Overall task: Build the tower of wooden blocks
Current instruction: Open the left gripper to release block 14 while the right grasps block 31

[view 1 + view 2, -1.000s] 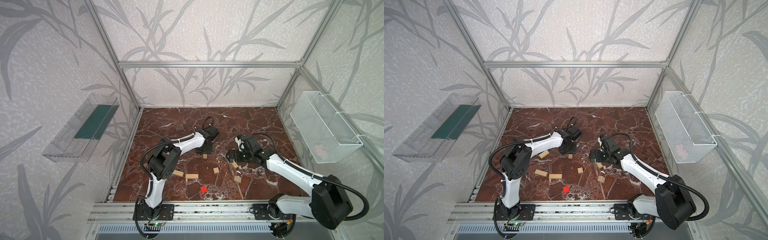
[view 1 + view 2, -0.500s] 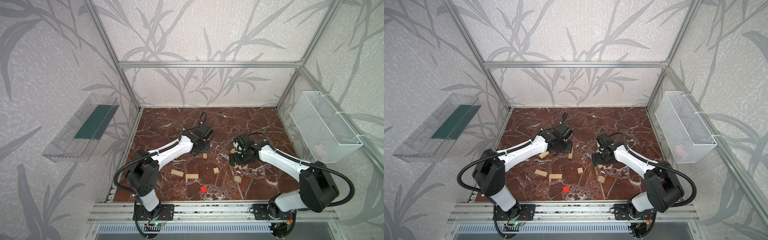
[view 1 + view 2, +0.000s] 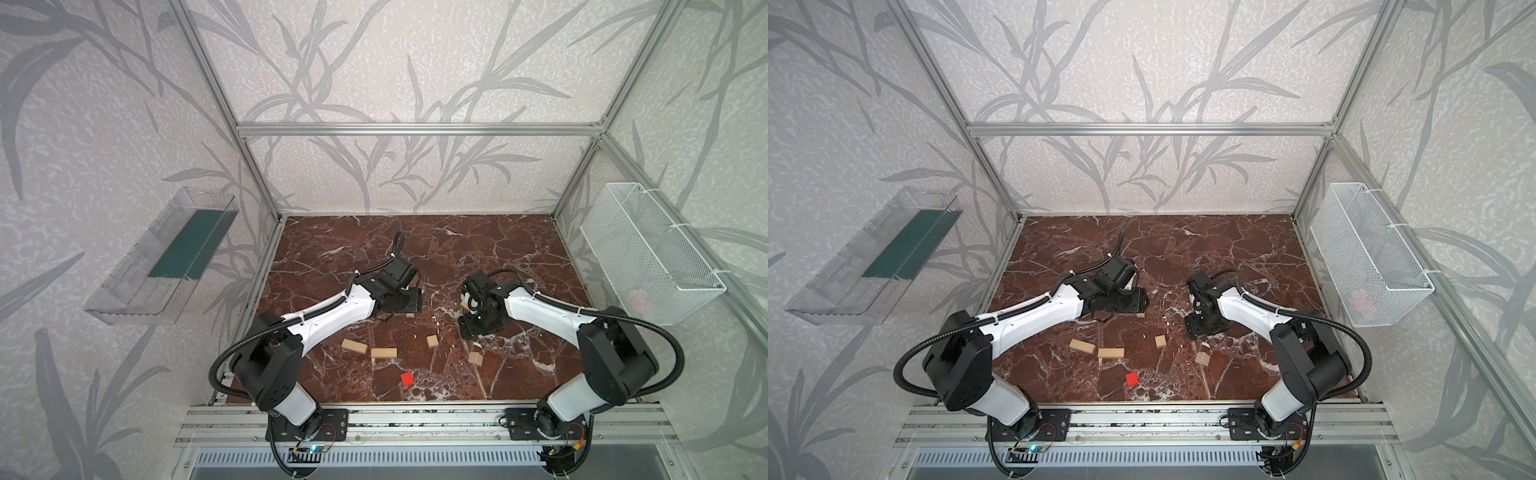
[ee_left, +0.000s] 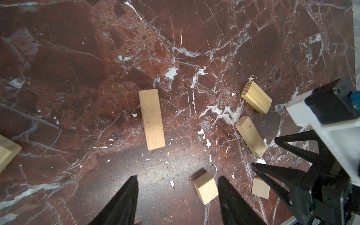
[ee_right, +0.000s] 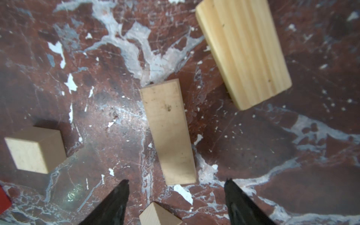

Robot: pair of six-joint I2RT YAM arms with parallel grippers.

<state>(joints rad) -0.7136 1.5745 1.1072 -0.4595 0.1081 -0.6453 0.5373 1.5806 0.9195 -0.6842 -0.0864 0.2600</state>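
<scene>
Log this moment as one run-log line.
stage: nothing stacked yet | wood blocks: scattered, lying loose | red cube: loose, apart from the others | left pincer: open, empty | right pincer: open, empty

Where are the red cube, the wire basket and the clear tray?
red cube [image 3: 407,379], in a top view, top face
wire basket [image 3: 623,243], in a top view, mesh side
clear tray [image 3: 135,284], in a top view, clear side
</scene>
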